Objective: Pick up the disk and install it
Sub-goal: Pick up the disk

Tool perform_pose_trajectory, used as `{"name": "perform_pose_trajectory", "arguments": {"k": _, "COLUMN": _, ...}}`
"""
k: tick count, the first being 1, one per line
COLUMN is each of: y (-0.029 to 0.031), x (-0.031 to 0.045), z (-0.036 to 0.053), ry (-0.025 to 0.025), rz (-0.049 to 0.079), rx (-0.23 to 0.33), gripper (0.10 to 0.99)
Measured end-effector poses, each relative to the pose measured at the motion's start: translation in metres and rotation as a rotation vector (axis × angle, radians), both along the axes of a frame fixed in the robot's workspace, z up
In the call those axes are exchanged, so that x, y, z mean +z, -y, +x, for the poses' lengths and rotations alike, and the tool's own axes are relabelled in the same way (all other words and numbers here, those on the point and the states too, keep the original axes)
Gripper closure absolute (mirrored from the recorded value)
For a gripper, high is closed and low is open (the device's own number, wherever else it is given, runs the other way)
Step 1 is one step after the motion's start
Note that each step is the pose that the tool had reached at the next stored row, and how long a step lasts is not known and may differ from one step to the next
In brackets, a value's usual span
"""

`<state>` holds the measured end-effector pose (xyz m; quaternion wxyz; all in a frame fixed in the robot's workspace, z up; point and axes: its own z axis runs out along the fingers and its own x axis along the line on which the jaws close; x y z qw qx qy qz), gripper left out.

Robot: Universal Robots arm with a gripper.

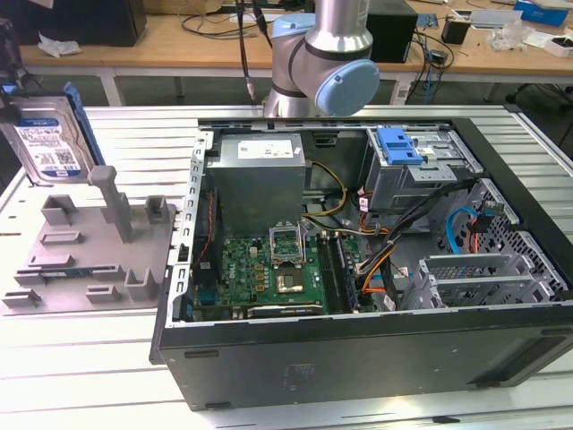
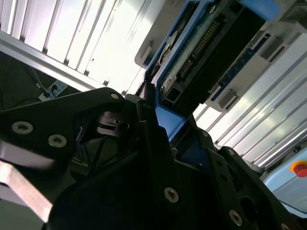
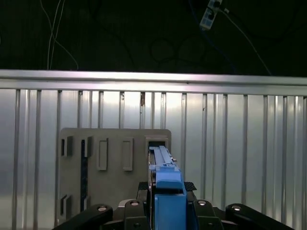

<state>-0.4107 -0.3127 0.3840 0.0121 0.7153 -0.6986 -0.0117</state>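
The disk (image 1: 49, 134) stands on edge at the exterior view's far left, silver with a white-and-blue label and a blue carrier bracket (image 1: 79, 112) along its side. It is over the far-left end of the grey fixture plate (image 1: 85, 242). In the first wrist view my gripper (image 3: 165, 188) is shut on the disk's blue bracket (image 3: 167, 201), a dark finger on each side. The disk hangs in the air, clear of the fixture. The second wrist view shows the disk's circuit-board side (image 2: 201, 52) in the gripper (image 2: 160, 120).
An open computer case (image 1: 358, 358) lies to the exterior view's right of the fixture. Inside are a grey power-supply box (image 1: 260, 170), a motherboard (image 1: 269, 269), loose cables (image 1: 394, 242) and a drive cage with a blue latch tab (image 1: 398, 148). The arm's elbow (image 1: 322, 72) stands behind the case.
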Motion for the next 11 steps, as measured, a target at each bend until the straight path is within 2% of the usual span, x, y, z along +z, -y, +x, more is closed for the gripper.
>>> {"name": "perform_pose_trajectory", "arguments": {"k": 7, "y": 0.0001, "x": 0.027, "z": 0.0002, "ry": 0.0, "rz": 0.0, "rx": 0.0, "gripper": 0.718}}
{"name": "perform_pose_trajectory", "arguments": {"k": 9, "y": 0.0001, "x": 0.0408, "z": 0.0002, "ry": -0.0001, "rz": 0.0, "rx": 0.0, "gripper": 0.718}}
{"name": "perform_pose_trajectory", "arguments": {"k": 11, "y": 0.0001, "x": 0.0477, "z": 0.0003, "ry": 0.0, "rz": 0.0, "rx": 0.0, "gripper": 0.718}}
